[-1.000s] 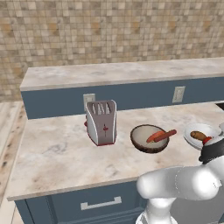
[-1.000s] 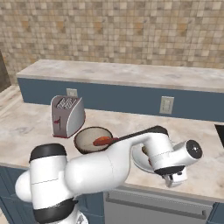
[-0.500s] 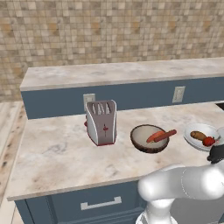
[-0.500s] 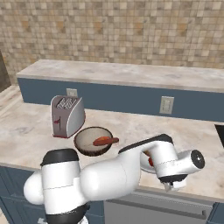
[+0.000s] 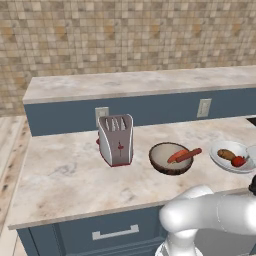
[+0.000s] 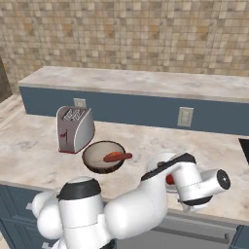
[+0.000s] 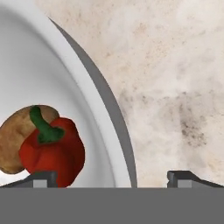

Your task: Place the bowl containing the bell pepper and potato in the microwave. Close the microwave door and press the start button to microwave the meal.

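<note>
Gripper [image 7: 111,177] jaws spread wide, straddling bowl [image 7: 111,131] rim. Risk: shallow rim grip judged slippery; bell pepper [image 7: 54,151], potato [image 7: 13,140] spilled if tilted.

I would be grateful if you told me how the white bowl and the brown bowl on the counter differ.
The white bowl is wide, shallow and pale; the brown bowl is deeper, narrower and dark.
The white bowl holds a potato and a red bell pepper; the brown bowl holds a carrot poking over its rim.
Both rest upright on the marble counter.

Tan tile wall [image 5: 125,35], marble counter [image 5: 65,175], blue cabs [image 5: 75,235]
</note>
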{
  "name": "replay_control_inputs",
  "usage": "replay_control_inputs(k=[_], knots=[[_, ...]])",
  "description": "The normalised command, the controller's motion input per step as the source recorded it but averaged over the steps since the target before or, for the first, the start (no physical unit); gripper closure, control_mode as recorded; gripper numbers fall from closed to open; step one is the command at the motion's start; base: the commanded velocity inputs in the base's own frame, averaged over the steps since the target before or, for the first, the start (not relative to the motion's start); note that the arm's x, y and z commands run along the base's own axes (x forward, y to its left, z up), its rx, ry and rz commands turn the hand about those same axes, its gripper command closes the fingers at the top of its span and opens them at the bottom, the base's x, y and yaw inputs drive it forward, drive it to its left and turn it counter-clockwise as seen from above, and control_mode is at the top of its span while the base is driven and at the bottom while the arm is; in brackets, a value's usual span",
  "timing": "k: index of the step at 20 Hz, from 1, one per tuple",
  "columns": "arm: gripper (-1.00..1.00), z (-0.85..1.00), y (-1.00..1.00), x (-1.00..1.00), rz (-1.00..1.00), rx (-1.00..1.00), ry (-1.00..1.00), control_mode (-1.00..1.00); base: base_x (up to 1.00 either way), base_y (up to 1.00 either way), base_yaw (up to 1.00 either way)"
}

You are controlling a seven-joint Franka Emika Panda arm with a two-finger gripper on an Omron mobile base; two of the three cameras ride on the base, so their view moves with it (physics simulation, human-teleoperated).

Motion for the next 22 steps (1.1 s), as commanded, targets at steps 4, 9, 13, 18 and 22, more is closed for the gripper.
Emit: replay_control_inputs(k=[4, 9, 13, 18, 22], knots=[[1.00, -0.14, 0.00, 0.19, 0.00, 0.05, 0.00, -1.00, 0.00, 0.00, 0.00], [1.00, -0.08, 0.00, 0.09, 0.00, 0.02, 0.00, -1.00, 0.00, 0.00, 0.00], [1.00, 0.00, 0.00, 0.00, 0.00, 0.00, 0.00, -1.00, 0.00, 0.00, 0.00], [1.00, 0.00, 0.06, 0.00, 0.00, 0.00, 0.00, -1.00, 0.00, 0.00, 0.00], [1.00, 0.11, 0.23, 0.00, 0.00, 0.00, 0.00, -1.00, 0.00, 0.00, 0.00]])
